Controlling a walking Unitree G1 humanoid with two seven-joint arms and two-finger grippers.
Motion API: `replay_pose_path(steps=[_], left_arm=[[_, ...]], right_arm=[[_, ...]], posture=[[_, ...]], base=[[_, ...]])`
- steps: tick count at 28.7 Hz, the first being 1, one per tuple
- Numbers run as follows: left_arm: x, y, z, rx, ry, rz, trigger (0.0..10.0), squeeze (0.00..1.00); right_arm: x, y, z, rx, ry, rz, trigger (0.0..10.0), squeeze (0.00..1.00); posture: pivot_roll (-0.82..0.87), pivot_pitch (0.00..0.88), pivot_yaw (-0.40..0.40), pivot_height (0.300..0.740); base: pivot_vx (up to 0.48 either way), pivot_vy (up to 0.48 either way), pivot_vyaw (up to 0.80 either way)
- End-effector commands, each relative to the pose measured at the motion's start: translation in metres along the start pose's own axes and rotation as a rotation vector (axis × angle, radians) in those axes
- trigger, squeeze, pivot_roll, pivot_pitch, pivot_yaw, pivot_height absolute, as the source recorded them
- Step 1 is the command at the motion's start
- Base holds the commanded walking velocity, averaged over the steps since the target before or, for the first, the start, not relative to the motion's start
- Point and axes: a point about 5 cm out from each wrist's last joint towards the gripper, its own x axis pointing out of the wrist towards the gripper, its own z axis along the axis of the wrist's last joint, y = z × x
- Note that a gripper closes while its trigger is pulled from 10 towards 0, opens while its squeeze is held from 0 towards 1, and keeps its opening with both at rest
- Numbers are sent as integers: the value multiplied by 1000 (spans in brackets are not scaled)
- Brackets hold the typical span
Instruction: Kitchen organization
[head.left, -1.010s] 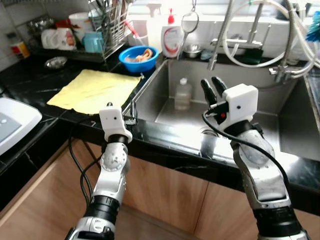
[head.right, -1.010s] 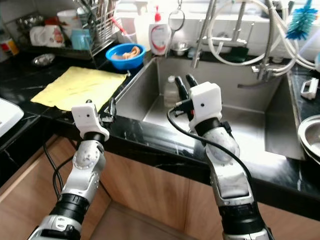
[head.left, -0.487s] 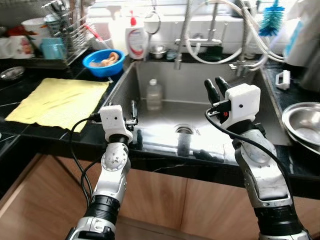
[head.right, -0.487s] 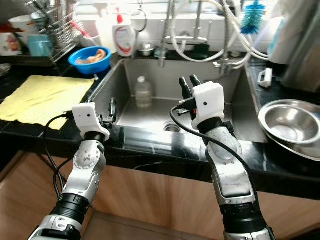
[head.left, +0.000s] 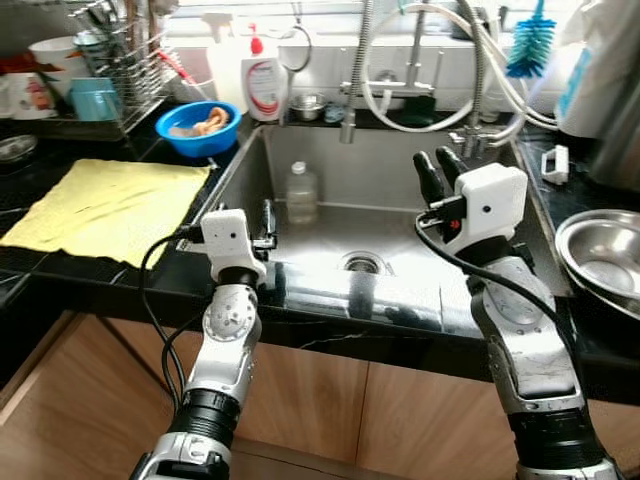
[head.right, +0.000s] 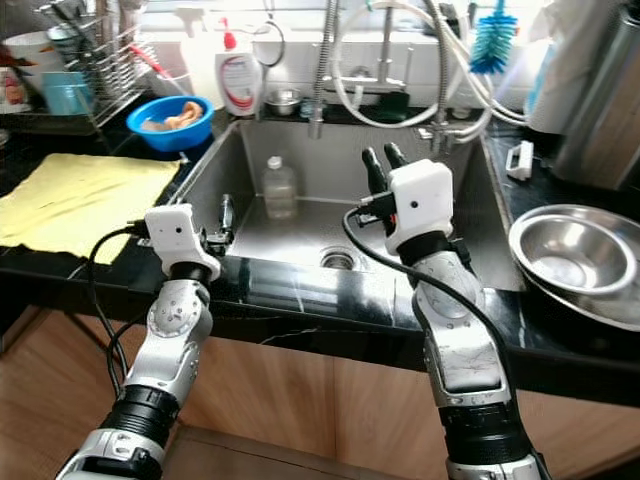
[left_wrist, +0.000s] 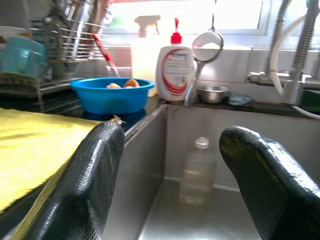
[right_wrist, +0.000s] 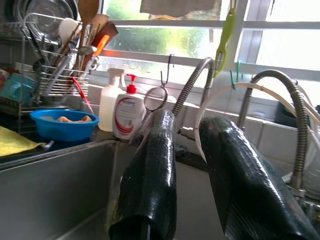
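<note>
Right across the middle of the frame runs a black stone counter (head.left: 120, 285) with a deep steel sink (head.left: 330, 160) sunk into it. Both silver arms rise from the bottom edge in front of it. The right gripper (head.left: 435, 172) stands over the sink at centre right, its two black fingers pointing up and close together with only a narrow slit between them; nothing is held. The left gripper (head.left: 266, 222) sits lower, at the sink's near left rim, fingers spread wide with empty air between them, as the left wrist view shows.

At the left of the frame a yellow cloth (head.left: 105, 200) lies flat on the counter. At the right edge a steel bowl (head.left: 600, 265) rests on the counter, empty. Coiled faucet hoses (head.left: 420, 70) loop above the back of the sink in the upper middle. In the upper left stands a wire dish rack (head.left: 125, 60) with utensils, and just beside it a blue bowl (head.left: 203, 128) holding some food scraps. A white soap bottle (head.left: 263, 85) with a red pump stands at the sink's back left corner. A small clear plastic bottle (head.left: 301, 193) stands upright inside the sink, near its left wall. A blue bottle brush (head.left: 530, 50) hangs at the upper right.
</note>
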Motion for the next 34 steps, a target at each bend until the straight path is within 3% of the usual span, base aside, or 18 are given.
replay_pose_path(steps=[1,14,20,34], left_arm=[[0,1,2,14,-15,1,10000,0],[0,1,2,14,-16,1,10000,0],[0,3,1,18,-8,7,10000,0],[2,3,2,14,-10,10,10000,0]], right_arm=[[4,-3,2,19,-6,-1,10000,0],[4,-3,2,21,-8,-2,10000,0],[6,-4,1,5,0,-34,10000,0],[7,-8,0,1,10,-61,10000,0]], posture=[[-271,0,77,740],[-271,0,77,740],[-266,0,76,740],[-271,0,79,740]], base=[[0,0,-800],[0,0,-800],[0,0,0],[0,-272,-183]])
